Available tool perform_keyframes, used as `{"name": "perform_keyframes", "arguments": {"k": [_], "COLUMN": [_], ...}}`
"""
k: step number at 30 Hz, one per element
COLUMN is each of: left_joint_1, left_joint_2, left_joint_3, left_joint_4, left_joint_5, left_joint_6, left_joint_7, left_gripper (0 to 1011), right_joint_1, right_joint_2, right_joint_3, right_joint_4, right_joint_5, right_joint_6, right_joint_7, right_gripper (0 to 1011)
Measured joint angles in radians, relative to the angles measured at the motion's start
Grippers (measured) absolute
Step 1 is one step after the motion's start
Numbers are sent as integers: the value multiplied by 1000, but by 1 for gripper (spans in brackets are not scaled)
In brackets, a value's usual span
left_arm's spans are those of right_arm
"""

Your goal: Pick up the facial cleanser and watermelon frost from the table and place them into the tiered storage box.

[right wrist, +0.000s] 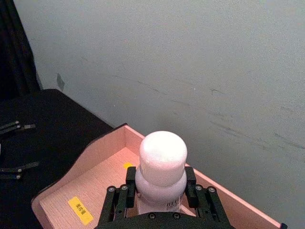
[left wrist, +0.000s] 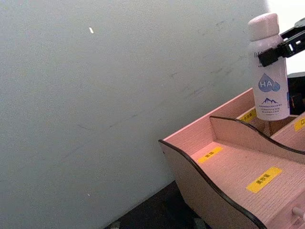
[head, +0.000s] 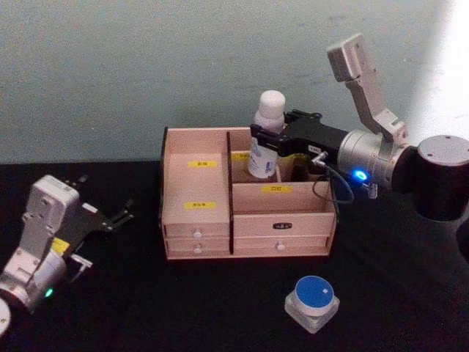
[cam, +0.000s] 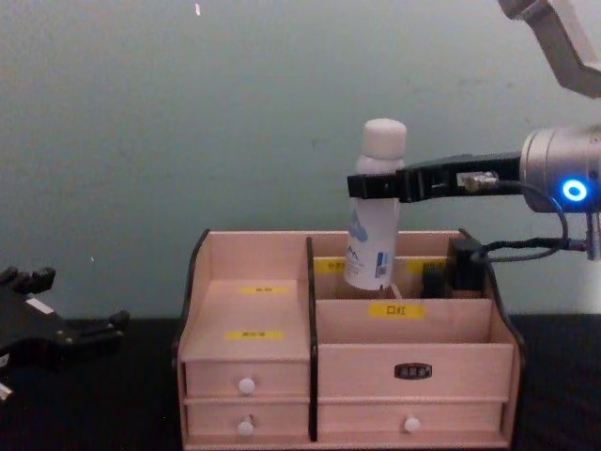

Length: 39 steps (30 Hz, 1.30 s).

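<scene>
Right gripper (head: 265,139) clamps the facial cleanser (head: 268,117) just below its cap, holding it upright over a rear compartment of the tiered storage box (head: 198,191), probably so it can drop straight in. The watermelon frost (head: 313,301) waits on the table in front. The left gripper (head: 108,194) lies parked to the left with its fingers spread.

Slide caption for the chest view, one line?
Right end effector holds the facial cleanser over a rear compartment of the tiered storage box; left end effector parked.
</scene>
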Motion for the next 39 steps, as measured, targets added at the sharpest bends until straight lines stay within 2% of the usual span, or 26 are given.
{"name": "perform_keyframes", "arguments": {"k": [39], "left_joint_1": [0], "left_joint_2": [0], "left_joint_3": [0], "left_joint_4": [0], "left_joint_5": [0], "left_joint_6": [0], "left_joint_7": [0], "left_gripper": [1001], "right_joint_1": [12], "right_joint_2": [-41], "right_joint_3": [0], "right_joint_4": [103], "right_joint_5": [-49], "right_joint_6": [-20], "right_joint_7": [12], "right_gripper": [601]}}
